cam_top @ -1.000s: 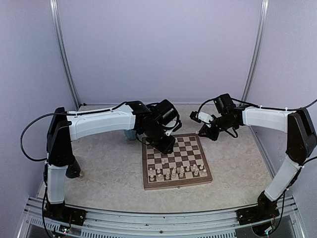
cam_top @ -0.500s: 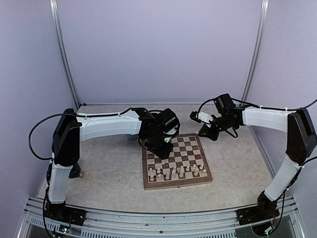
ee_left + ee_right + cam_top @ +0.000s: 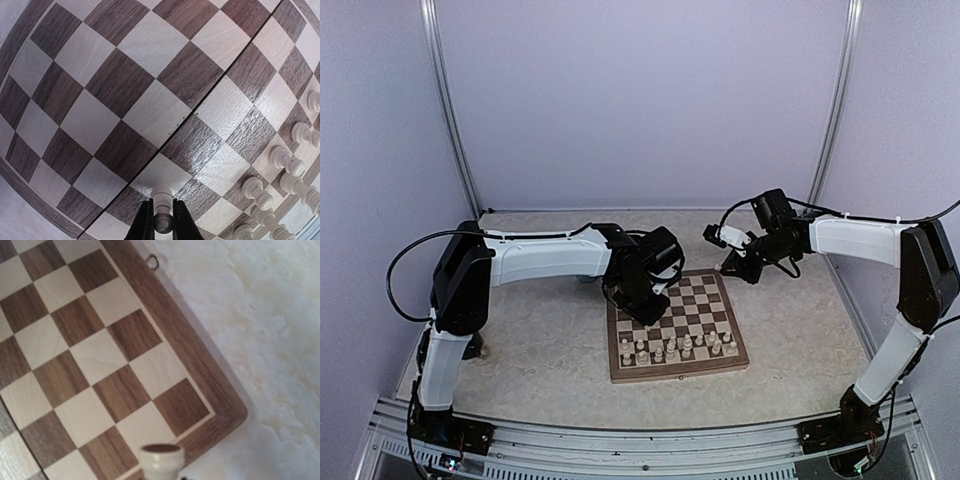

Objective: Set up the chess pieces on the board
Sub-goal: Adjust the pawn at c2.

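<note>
Two white-and-black robot arms, two grippers, one square wooden chessboard (image 3: pixel 695 300) with dark brown and cream squares and a dark wood rim. The small pale cream chess pieces (image 3: pixel 675 348) number roughly fourteen, in two rows at the board's near edge; they are too small for an exact count.

One more piece sits in each gripper.

Board lies flat on the pale marbled table (image 3: pixel 540 340), turned slightly so its near edge rises to the right in the overhead view; fold seam (image 3: pixel 200 107) runs diagonally across the left wrist view; small metal clasp (image 3: pixel 152 261) at the middle of the far rim.

Standing pieces are upright, long axes vertical.

Left gripper (image 3: pixel 645 308) is over the far left part of the board; its black fingers (image 3: pixel 145 225) are pressed in on a cream pawn-like piece (image 3: pixel 161 204). That piece is seen from its head down, long axis pointing at a cream square near the rim; whether its base touches the square cannot be told.

Right gripper (image 3: pixel 732 265) hangs above the board's far right corner; fingers out of its own camera's view, jaws drawn nearly together. A cream piece with a dark round end (image 3: pixel 160 460) sits at the bottom centre of that view — apparently pinched, clear of the board, dark end toward the camera.
</note>
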Tool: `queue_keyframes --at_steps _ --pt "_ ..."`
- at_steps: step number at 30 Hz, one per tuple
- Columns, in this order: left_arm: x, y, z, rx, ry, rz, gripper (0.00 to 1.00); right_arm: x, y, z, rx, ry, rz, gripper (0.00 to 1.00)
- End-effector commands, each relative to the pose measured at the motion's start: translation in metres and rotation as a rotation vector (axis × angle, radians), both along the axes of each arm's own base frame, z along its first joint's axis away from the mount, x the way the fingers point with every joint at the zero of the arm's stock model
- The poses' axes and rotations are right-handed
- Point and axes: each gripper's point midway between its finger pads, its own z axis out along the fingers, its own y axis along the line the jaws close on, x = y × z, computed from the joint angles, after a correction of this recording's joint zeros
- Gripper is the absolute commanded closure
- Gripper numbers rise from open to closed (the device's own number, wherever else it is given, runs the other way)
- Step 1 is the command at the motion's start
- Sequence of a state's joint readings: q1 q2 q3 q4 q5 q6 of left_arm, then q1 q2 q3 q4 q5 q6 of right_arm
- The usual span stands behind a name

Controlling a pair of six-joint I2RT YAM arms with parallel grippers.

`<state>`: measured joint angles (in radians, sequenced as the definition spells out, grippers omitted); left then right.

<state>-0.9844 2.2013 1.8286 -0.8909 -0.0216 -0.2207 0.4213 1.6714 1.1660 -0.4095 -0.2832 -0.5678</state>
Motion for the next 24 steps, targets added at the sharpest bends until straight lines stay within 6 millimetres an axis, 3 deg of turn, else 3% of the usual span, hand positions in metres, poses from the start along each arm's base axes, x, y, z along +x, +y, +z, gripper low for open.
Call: queue_keyframes --at_steps 1,8,24 --pt "-0.01 0.001 -0.003 0.014 0.028 -0.013 0.92 0.003 -0.003 0.005 0.011 -0.009 -0.009 0.95" --pt "-0.031 -0.009 0.013 -0.025 0.05 -0.044 0.95 0.003 -0.003 0.005 0.01 -0.008 -0.009 0.95" --pt "-0.053 -0.01 0.003 -0.021 0.113 -0.067 0.97 0.002 -0.002 0.007 0.018 -0.006 -0.006 0.96"
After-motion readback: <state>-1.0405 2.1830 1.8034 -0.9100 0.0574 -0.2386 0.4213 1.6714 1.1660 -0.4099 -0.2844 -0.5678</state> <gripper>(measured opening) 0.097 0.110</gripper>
